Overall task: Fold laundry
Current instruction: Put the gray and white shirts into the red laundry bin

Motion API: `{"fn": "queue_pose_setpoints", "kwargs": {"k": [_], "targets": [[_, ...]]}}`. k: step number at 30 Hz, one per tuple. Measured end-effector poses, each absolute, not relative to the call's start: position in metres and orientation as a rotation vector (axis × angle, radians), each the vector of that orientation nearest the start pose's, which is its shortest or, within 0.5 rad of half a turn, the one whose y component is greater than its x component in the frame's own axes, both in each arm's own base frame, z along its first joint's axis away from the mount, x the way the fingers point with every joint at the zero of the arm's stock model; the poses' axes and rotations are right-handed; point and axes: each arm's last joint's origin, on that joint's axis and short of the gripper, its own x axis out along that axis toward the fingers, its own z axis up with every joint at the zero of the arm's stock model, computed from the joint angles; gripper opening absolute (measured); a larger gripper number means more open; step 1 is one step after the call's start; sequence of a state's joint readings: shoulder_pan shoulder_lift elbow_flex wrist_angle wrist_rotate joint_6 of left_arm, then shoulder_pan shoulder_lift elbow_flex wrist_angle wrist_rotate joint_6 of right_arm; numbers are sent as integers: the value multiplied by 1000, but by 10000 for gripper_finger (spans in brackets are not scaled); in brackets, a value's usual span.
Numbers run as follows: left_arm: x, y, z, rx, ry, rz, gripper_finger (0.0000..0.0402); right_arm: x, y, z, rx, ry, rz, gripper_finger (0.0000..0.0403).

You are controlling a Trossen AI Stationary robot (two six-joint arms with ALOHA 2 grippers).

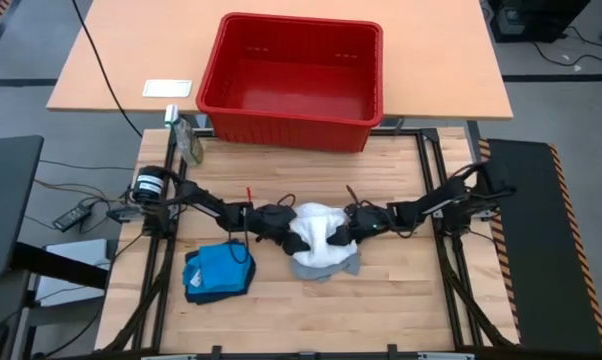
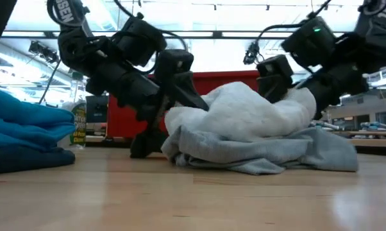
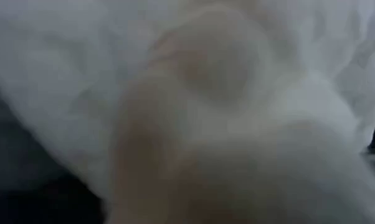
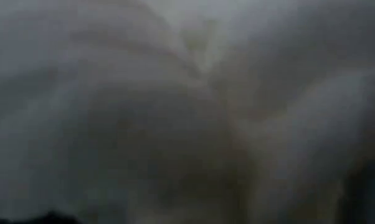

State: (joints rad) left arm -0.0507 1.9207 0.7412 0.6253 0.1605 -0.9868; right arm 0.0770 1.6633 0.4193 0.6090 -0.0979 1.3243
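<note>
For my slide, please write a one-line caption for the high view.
Left gripper and right gripper meet at the white garment lying on the grey garment, beside the folded blue garment.

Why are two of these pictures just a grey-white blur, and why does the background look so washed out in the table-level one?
Left wrist view: the lens is pressed close to the white garment, so everything is out of focus. Right wrist view: the same, only darker, because cloth fills and shades the picture. Low view: bright ceiling lights behind the arms glare, leaving the arms nearly silhouetted. High view: evenly lit and sharp.
</note>
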Motion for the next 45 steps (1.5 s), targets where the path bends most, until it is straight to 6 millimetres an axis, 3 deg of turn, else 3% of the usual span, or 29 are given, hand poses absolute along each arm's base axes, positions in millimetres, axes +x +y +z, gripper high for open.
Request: {"fn": "queue_pose_setpoints", "kwargs": {"k": [3, 8, 10, 19, 25, 30, 34, 37, 39, 45], "targets": [[346, -23, 100, -903, 612, 53, 296, 269, 23, 94, 1292, 699, -236, 306], [352, -13, 112, -878, 612, -17, 127, 275, 18, 103, 1302, 702, -201, 145], [351, -6, 124, -874, 599, -53, 85, 274, 14, 113, 1304, 670, -191, 137], [327, 37, 213, -716, 461, -133, 85, 275, -21, 187, 1220, 382, 8, 137], [299, 75, 300, -523, 388, -48, 85, 289, -58, 248, 1126, 128, -2, 137], [276, 122, 367, -319, 271, 99, 85, 303, -106, 313, 919, -84, -84, 137], [258, 160, 408, -153, 164, 206, 85, 310, -148, 356, 730, -147, -206, 137], [250, 190, 423, -67, 126, 294, 87, 312, -183, 377, 589, -137, -306, 137], [248, 211, 423, -54, 137, 339, 88, 316, -208, 382, 559, -107, -360, 137], [251, 273, 388, -17, 217, 446, 90, 328, -277, 365, 520, -30, -468, 137]]}}
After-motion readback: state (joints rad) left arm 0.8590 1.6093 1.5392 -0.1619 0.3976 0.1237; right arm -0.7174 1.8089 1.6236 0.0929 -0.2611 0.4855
